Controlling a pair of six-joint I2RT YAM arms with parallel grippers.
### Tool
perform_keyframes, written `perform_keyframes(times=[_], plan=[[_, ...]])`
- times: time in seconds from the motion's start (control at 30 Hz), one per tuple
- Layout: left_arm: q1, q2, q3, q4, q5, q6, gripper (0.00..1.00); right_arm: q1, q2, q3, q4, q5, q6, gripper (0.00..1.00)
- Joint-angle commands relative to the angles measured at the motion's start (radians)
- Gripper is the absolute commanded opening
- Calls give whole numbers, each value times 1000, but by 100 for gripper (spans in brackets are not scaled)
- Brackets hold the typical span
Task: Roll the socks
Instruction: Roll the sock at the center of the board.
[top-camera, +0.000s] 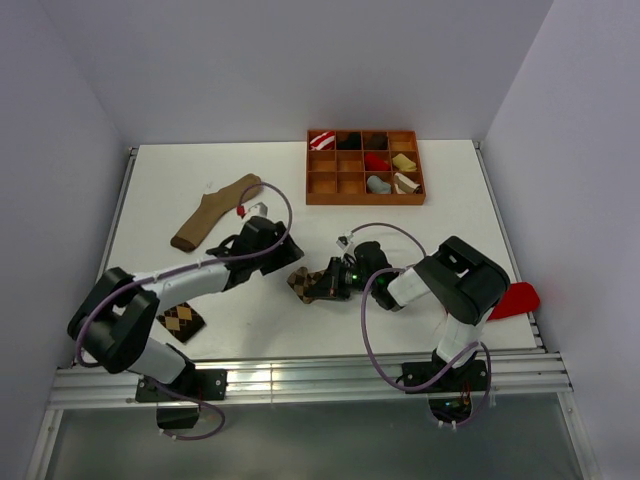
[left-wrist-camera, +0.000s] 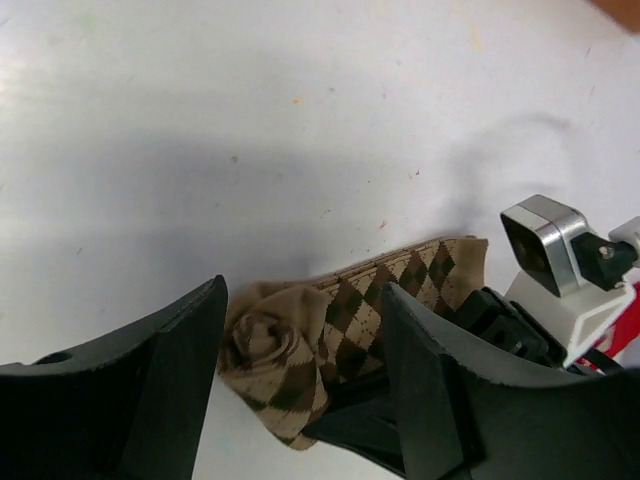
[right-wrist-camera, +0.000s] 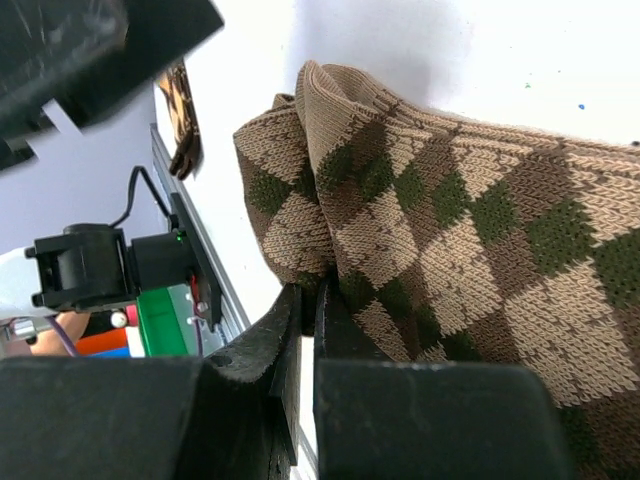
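- I've got the left gripper (left-wrist-camera: 300, 335) spread wide, one finger either side of the rolled end of the light argyle sock (left-wrist-camera: 345, 325)
- right gripper (right-wrist-camera: 311, 305) is pinched tight on its fabric, middle of the table (top-camera: 450, 225)

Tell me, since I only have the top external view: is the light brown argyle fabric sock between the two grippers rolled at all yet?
Observer: Yes. The left wrist view shows one end of the light brown argyle fabric sock wound into a tight spiral.
Operator: Is the left gripper clamped on it?
Observer: No. The left gripper is open, with a finger on each side of the spiral.
Operator: And the right one?
Observer: The right gripper is shut, pinching a fold of the sock's fabric at its fingertips.
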Motion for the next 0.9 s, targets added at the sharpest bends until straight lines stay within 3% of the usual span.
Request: perform_keyframes(times=[0.0, 0.27, 0.47, 0.57, 0.6, 0.67, 0.87], plan=[[4, 95, 105, -76, 92, 175, 67, 3, 9, -4, -153, 36, -68, 0], [2, 239, 180, -104, 195, 253, 61, 3, 0, 5, -182, 45, -94, 0], [-3, 269, 168, -101, 235, 255, 47, 3, -5, 6, -192, 47, -98, 0], [-7, 270, 150, -85, 235, 241, 29, 3, -8, 6, -193, 47, -95, 0], [-7, 269, 145, -84, 230, 235, 15, 3, -17, 6, -198, 47, -95, 0], [-7, 255, 130, -79, 204, 221, 0, 3, -26, 3, -202, 53, -95, 0], [-4, 197, 98, -78, 106, 166, 0, 3, -72, -23, -204, 58, -74, 0]])
